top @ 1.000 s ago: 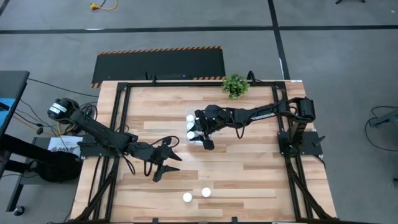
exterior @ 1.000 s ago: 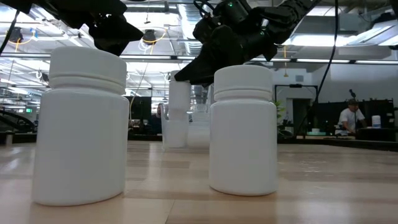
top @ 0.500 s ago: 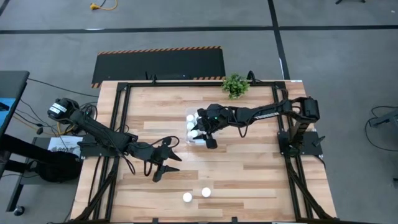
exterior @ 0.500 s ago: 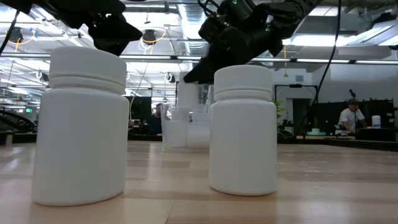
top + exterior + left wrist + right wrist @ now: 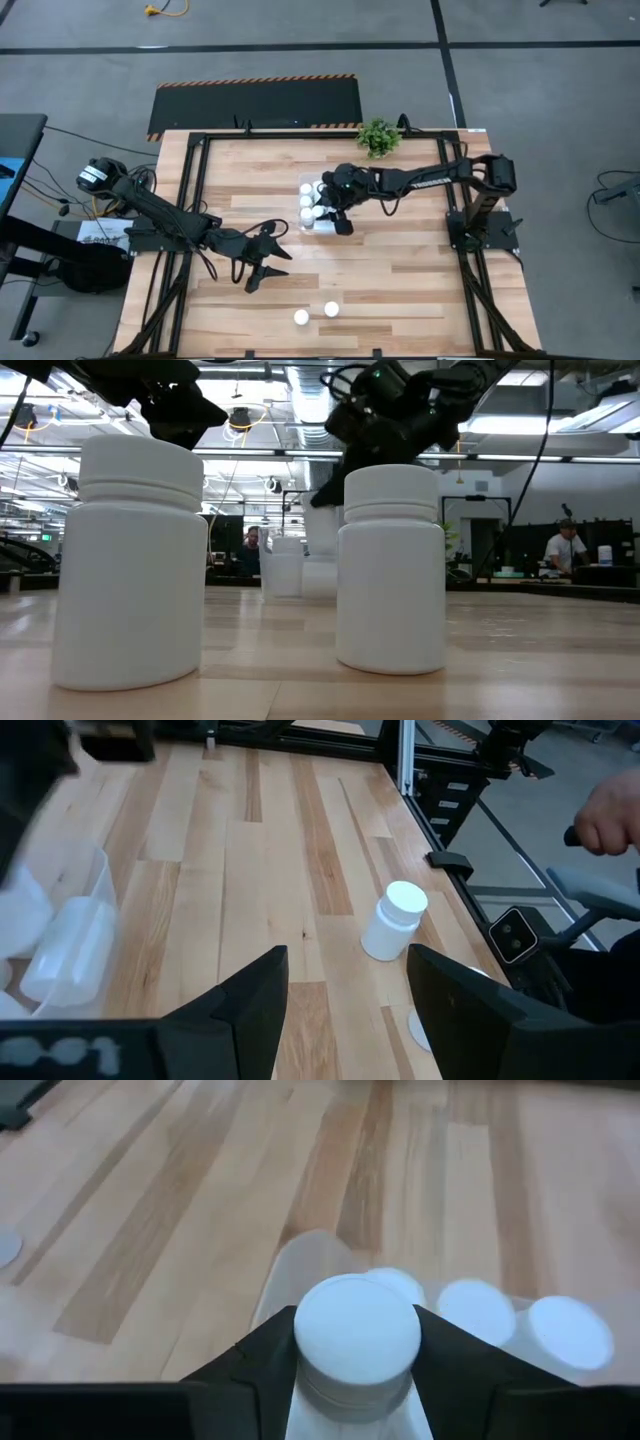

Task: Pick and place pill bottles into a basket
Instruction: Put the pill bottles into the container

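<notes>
View past the left gripper (image 5: 345, 995), whose two dark fingers (image 5: 250, 1005) stand apart with bare wooden table (image 5: 250, 880) between them and nothing held. One white pill bottle (image 5: 393, 921) stands upright on the planks just beyond the fingertips, near the table's edge. The clear basket (image 5: 75, 935) sits off to one side, white bottles inside it, blurred. A dark, blurred part of the other arm (image 5: 40, 770) hangs over it. A person's hand (image 5: 610, 815) shows beyond the table

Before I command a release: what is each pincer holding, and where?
Right pincer grips a pill bottle by its sides below the cap, over the basket. Left pincer holds nothing.
</notes>
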Tool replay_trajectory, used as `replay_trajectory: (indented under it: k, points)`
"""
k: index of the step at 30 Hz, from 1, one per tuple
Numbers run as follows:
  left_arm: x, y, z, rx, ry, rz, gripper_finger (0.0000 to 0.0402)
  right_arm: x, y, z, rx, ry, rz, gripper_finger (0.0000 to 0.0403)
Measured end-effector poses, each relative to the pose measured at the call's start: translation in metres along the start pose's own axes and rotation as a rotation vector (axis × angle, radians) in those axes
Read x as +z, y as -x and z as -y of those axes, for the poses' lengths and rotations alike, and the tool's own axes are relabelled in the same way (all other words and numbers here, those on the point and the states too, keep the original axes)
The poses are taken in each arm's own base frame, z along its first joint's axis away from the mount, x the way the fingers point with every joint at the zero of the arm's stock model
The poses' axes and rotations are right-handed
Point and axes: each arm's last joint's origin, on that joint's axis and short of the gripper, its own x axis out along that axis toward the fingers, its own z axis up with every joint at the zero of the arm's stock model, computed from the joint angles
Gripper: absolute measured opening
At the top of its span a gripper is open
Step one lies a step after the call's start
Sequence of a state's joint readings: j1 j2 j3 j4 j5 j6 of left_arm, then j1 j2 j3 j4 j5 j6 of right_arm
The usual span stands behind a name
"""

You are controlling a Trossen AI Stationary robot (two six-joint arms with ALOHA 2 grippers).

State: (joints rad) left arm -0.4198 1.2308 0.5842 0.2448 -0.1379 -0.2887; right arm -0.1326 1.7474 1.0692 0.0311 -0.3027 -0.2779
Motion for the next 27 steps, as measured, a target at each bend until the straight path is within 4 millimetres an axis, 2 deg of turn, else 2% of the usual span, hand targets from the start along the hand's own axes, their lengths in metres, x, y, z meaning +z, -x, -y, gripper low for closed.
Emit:
replay_trajectory:
  k: [5,8,17,22,27]
  points:
    - [0.000,0.000,0.000,0.000,-0.001,-0.002,0.0194,-0.010,-0.013,0.001,0.016,-0.010,-0.029,0.0155]
    - [0.000,0.000,0.000,0.000,-0.001,-0.002,0.0194,-0.013,-0.021,0.003,0.016,-0.007,-0.017,0.0172]
    - [0.000,0.000,0.000,0.001,-0.002,-0.002,0.0194,-0.016,-0.021,0.002,0.018,-0.047,-0.044,0.0236]
    - [0.000,0.000,0.000,0.001,-0.010,-0.002,0.0194,-0.015,-0.019,0.001,0.016,-0.056,-0.046,0.0249]
    - [0.000,0.000,0.000,0.001,-0.009,-0.001,0.0194,-0.005,-0.005,0.000,0.012,-0.045,-0.034,0.0250]
